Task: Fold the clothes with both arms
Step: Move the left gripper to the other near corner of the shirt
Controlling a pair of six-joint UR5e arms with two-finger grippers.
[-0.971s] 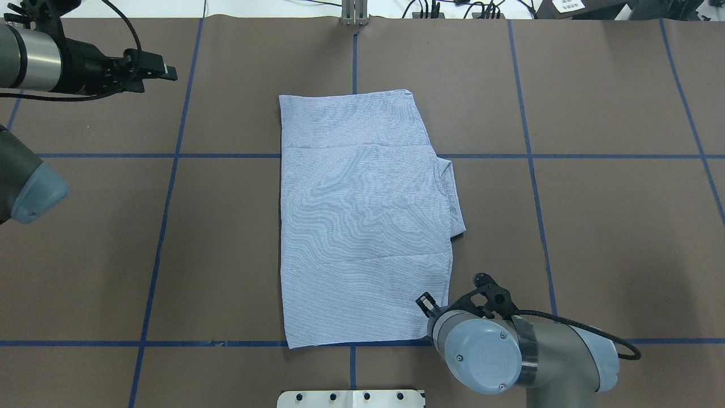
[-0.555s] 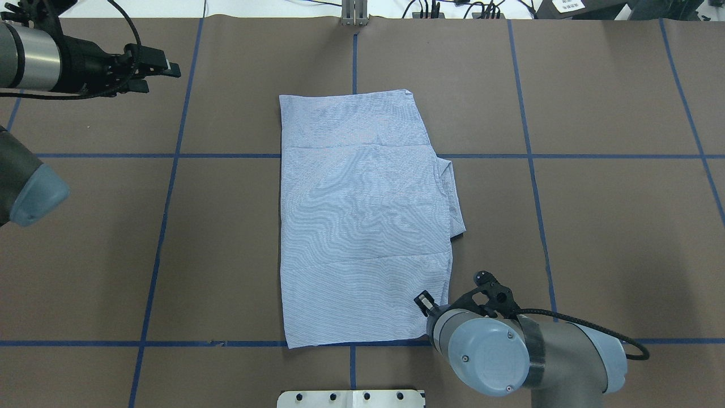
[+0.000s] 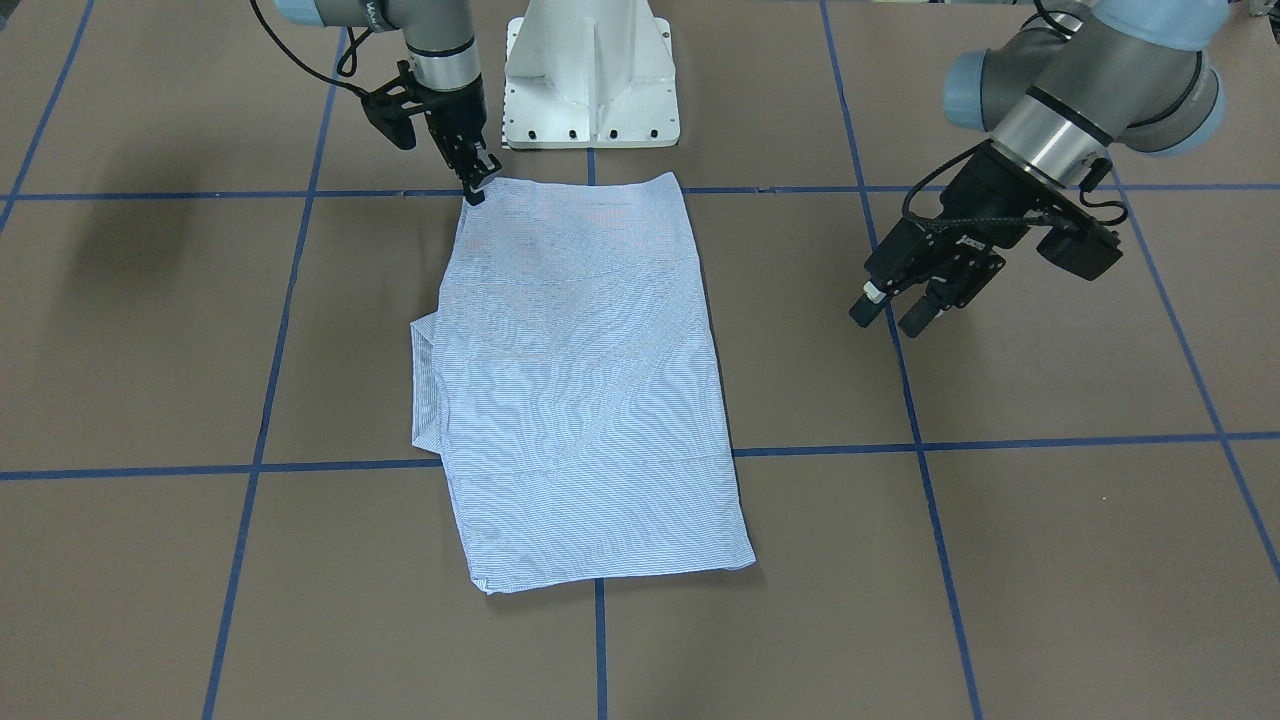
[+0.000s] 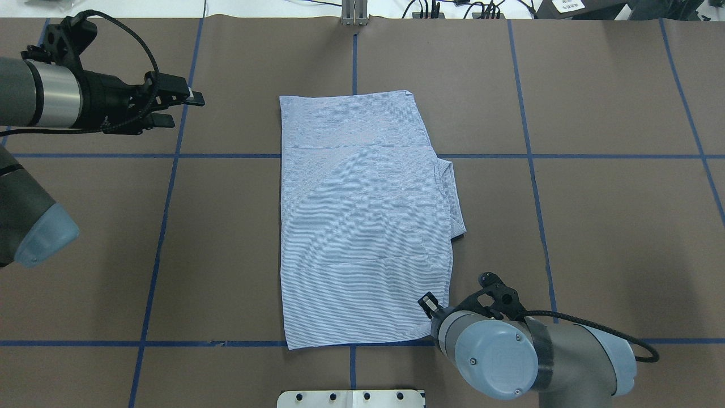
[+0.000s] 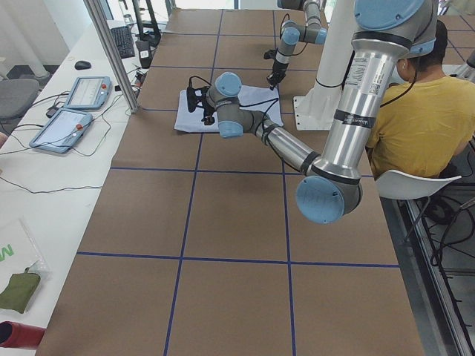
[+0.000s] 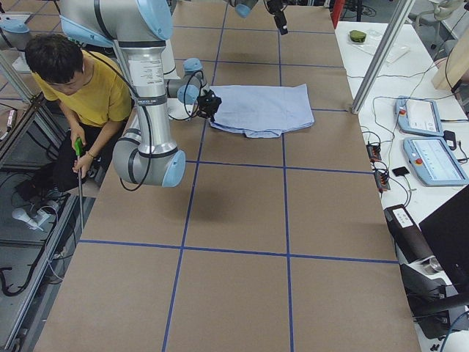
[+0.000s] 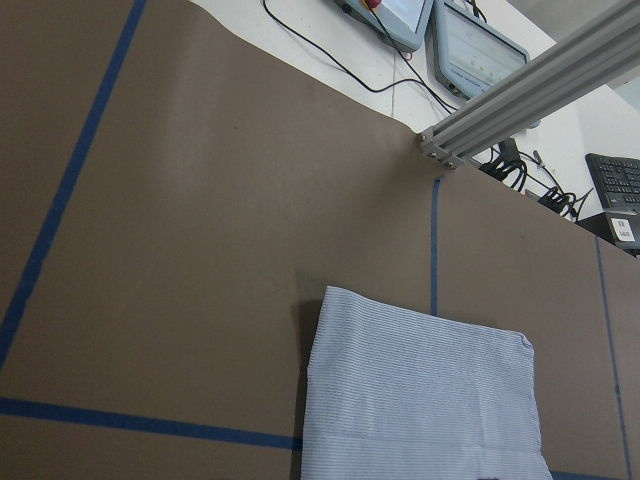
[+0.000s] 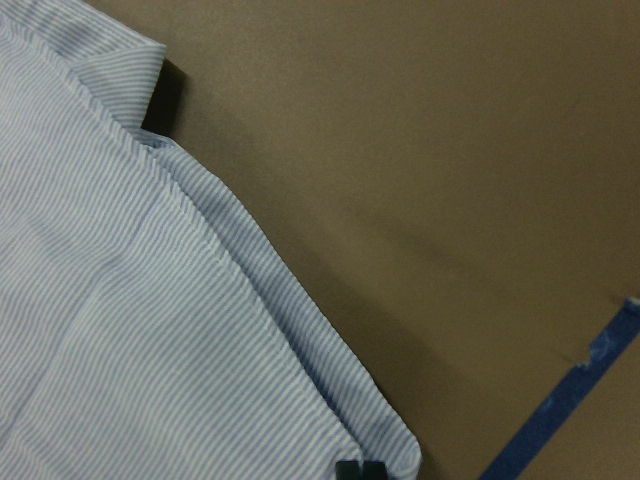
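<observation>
Right hand [image 3: 478, 188] pinches a corner of the folded shirt [image 3: 585, 390]; left hand [image 3: 888, 320] hovers open above the surface [image 3: 1050, 520].

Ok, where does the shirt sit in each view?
Exterior front-facing: shirt, centre.
Overhead exterior: centre.
Exterior left: small, upper middle, partly behind the left arm.
Exterior right: upper middle.
Left wrist: bottom centre.
Right wrist: left half.
Shared landmark: white pedestal beyond the shirt's robot-side edge, at the overhead's bottom edge.
</observation>
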